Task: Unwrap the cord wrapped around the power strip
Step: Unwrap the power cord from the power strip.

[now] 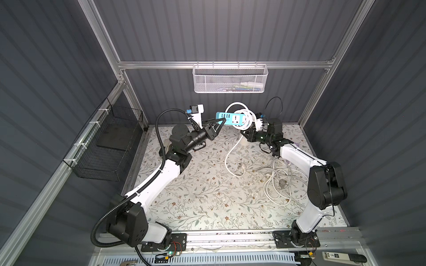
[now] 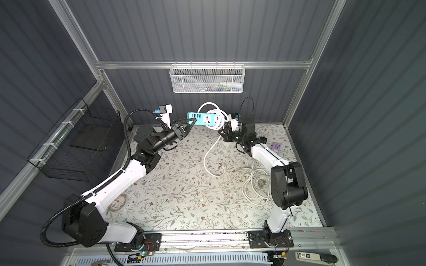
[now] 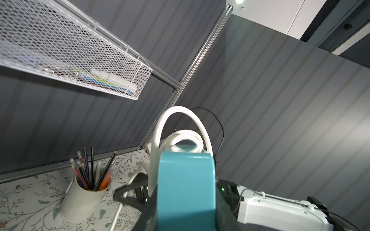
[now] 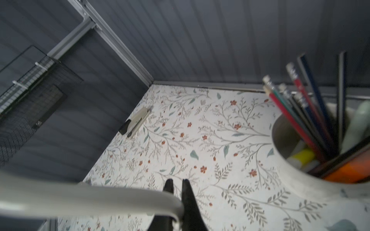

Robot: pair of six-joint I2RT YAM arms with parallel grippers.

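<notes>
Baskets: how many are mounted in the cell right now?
2. A white mesh basket hangs on the back rail. A black wire basket is tied to the left side rail. None appear to be hidden.

Two robot arms stand at one table [image 1: 196, 207]: the left arm [image 1: 159, 179] and the right arm [image 1: 297, 154]. That makes two grippers, the left gripper [image 1: 224, 120] and the right gripper [image 4: 177, 182]. There is one blue power strip [image 1: 232, 118]. There are two cords: the thick white cord [image 3: 178, 109] and one thinner grey cord bundle [image 1: 276, 177]. There are two baskets: a white mesh basket [image 1: 228, 80] and a black wire basket [image 1: 108, 142]. One white cup [image 3: 82, 200] holds pencils [image 3: 88, 170], too crowded to count. There is one stapler [image 4: 136, 122] and one purple power strip.
</notes>
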